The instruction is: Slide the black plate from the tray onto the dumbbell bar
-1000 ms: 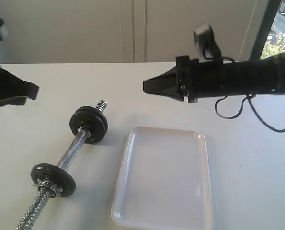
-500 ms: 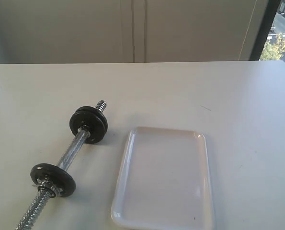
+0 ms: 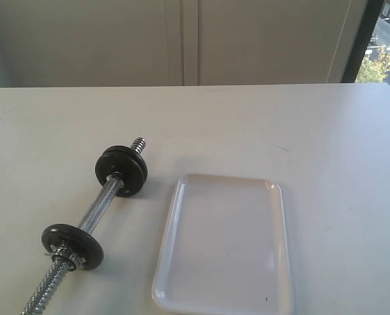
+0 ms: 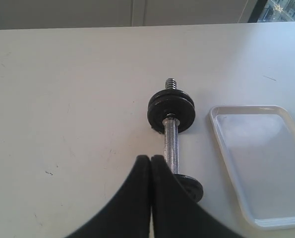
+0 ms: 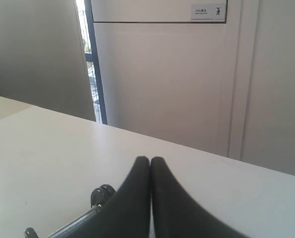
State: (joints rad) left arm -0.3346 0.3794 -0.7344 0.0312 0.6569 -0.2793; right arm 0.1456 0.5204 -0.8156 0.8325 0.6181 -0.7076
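Note:
The dumbbell bar (image 3: 100, 206) lies slanted on the white table, left of the tray (image 3: 174, 200). Two black plates (image 3: 121, 170) sit pressed together near its far threaded end, and a single black plate (image 3: 72, 243) sits near its near end. The tray holds nothing. Neither gripper shows in the exterior view. In the left wrist view my left gripper (image 4: 150, 158) is shut and empty above the table, just beside the bar (image 4: 171, 145), with the tray (image 4: 214, 115) off to one side. My right gripper (image 5: 150, 160) is shut and empty, raised, with a black plate (image 5: 102, 194) on the bar below it.
A pale wall with panel doors runs behind the table's far edge, and a window shows at the far right (image 3: 378, 59). White table surface surrounds the tray and the bar.
Two seconds ago both arms were in the exterior view, the right one over the table above the tray. Both have left that view. Bar, plates and tray have not moved.

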